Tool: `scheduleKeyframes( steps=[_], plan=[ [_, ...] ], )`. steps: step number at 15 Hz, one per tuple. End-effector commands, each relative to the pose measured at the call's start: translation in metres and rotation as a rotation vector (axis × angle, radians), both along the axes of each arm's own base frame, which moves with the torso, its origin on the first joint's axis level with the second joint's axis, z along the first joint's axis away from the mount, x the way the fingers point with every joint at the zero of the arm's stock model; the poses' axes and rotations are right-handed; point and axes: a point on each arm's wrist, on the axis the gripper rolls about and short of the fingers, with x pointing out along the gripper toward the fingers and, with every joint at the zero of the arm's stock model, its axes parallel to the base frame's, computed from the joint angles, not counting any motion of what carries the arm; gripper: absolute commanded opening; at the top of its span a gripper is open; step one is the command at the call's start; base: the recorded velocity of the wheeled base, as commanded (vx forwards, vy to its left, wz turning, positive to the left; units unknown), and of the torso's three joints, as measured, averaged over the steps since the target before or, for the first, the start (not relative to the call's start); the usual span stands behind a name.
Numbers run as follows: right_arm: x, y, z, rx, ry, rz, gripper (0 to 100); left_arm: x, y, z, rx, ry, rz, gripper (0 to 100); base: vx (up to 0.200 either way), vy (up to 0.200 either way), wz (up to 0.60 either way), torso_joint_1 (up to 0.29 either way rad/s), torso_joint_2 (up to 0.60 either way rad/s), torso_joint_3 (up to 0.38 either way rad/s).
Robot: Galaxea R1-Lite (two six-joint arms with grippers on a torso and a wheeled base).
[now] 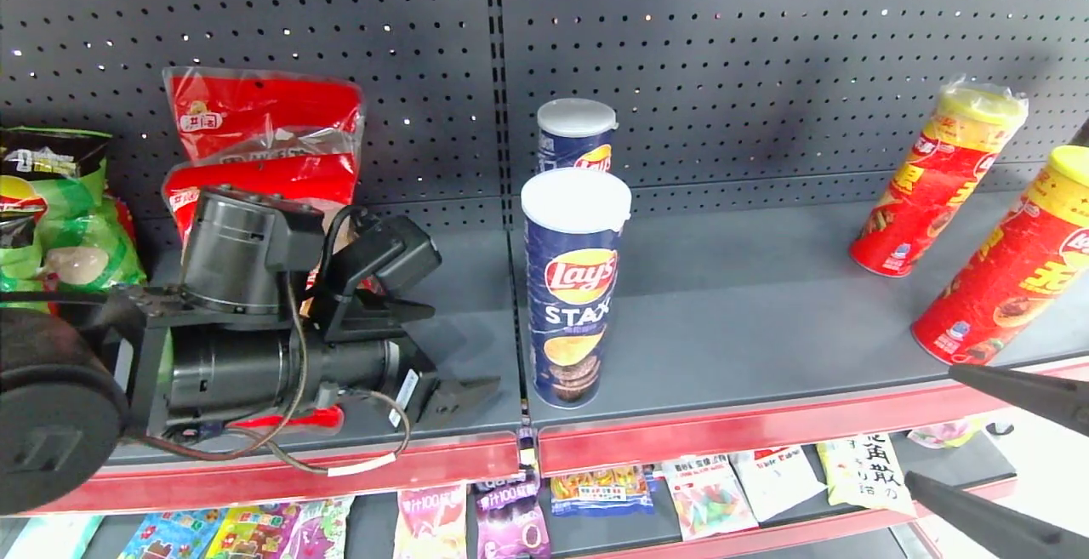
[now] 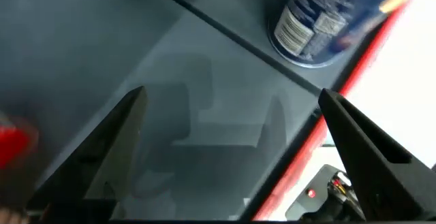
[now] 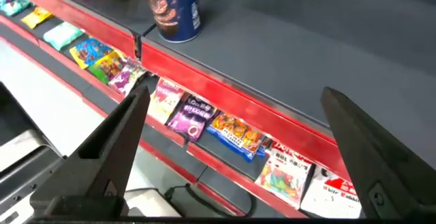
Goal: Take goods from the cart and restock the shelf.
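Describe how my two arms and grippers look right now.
The left arm is black, built of cylindrical joints with a boxy module on top; loose dark cables loop around it, one carrying a white tag. The left gripper and right gripper both have black, tapering, wedge-shaped fingers.

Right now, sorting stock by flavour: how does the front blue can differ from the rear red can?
The front blue can has a white lid; the rear red can has a yellow one. The blue can's lid is bare; the red can's wears clear wrap. The blue can stands at the shelf edge, the red can farther back. Both are tall tubes.
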Motion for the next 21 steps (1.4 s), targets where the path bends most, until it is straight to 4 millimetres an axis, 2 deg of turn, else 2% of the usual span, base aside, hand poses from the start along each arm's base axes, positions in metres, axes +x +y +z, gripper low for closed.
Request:
scheduleKeyframes(
  steps=[1, 7, 21],
  plan=[
    [-0.002, -0.002, 0.001, 0.007, -0.012, -0.006, 100, 0.007, -0.008, -0.008, 0.014, 0.024, -0.012, 100, 0.000, 0.000, 0.00, 0.000, 0.00, 0.000],
    [-0.003, -0.004, 0.003, 0.019, -0.020, -0.025, 100, 0.023, -0.022, -0.006, 0.006, 0.011, -0.023, 100, 0.000, 0.000, 0.00, 0.000, 0.00, 0.000],
    [-0.006, -0.007, 0.003, 0.024, -0.027, -0.038, 100, 0.033, -0.036, -0.007, 0.004, 0.007, -0.040, 100, 0.000, 0.000, 0.00, 0.000, 0.00, 0.000]
  ],
)
